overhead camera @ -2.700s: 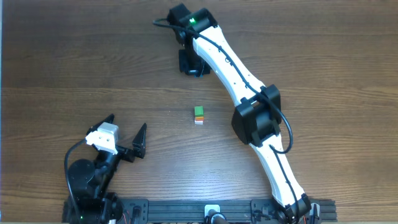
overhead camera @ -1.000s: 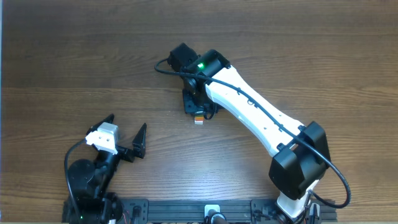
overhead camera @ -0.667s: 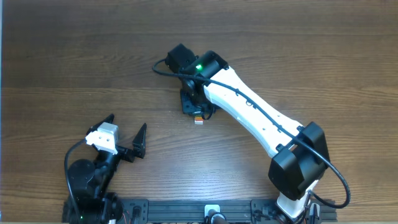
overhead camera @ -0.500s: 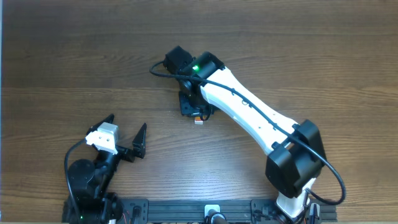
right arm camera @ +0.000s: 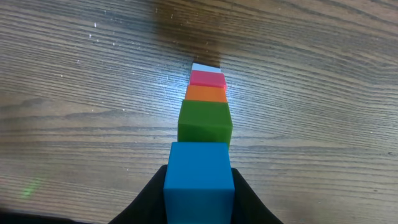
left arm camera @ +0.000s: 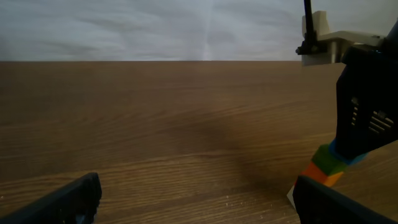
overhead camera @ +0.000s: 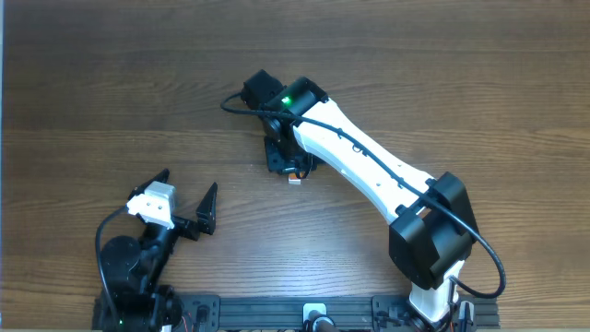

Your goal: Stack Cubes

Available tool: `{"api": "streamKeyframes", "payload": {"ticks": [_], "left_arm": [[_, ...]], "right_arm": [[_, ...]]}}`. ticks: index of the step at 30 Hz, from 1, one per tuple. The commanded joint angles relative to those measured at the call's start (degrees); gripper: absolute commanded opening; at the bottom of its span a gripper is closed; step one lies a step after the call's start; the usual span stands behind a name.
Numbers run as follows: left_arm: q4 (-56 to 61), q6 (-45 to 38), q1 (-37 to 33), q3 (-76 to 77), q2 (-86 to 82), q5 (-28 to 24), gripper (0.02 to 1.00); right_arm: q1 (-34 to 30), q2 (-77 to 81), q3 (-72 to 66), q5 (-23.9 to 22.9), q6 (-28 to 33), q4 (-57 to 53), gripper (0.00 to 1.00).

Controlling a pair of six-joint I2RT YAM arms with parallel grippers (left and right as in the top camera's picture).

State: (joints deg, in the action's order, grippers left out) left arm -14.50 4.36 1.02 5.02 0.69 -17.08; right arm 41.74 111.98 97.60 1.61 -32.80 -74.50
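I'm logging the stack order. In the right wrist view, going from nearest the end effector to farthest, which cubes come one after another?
blue cube → green cube → orange cube → pink cube → white cube, of which just an edge shows.

Right gripper (overhead camera: 288,160) over cube stack (overhead camera: 295,179) (mid-table).

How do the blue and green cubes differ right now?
The blue cube is held by the right gripper; the green cube is free. Blue is uppermost; green lies just below it, above the orange cube. Both are cubes of like size, lined up with each other.
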Motion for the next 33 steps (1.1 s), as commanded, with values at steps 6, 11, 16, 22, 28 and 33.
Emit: {"api": "streamKeyframes", "payload": {"ticks": [6,11,16,22,28,33], "left_arm": [[0.00,0.61,0.26,-0.33,-0.31,0.42,1.000],[0.00,0.61,0.26,-0.33,-0.31,0.42,0.998],[0.00,0.61,0.26,-0.33,-0.31,0.42,1.000],[0.00,0.61,0.26,-0.33,-0.31,0.42,1.000],[0.00,0.61,0.26,-0.33,-0.31,0.42,1.000],[0.00,0.61,0.26,-0.33,-0.31,0.42,1.000]], "right_arm": [[0.37,0.22,1.33,0.00,0.31,0.26,0.051],[0.37,0.22,1.33,-0.79,0.31,0.50,0.051],[0.37,0.22,1.33,-0.85,0.72,0.98,0.049],[0.37,0.22,1.33,-1.25,0.72,1.25,0.049],[0.37,0.22,1.33,-1.68,1.01,1.25,0.047],[0.37,0.22,1.33,-1.70,1.18,1.25,0.049]]}}
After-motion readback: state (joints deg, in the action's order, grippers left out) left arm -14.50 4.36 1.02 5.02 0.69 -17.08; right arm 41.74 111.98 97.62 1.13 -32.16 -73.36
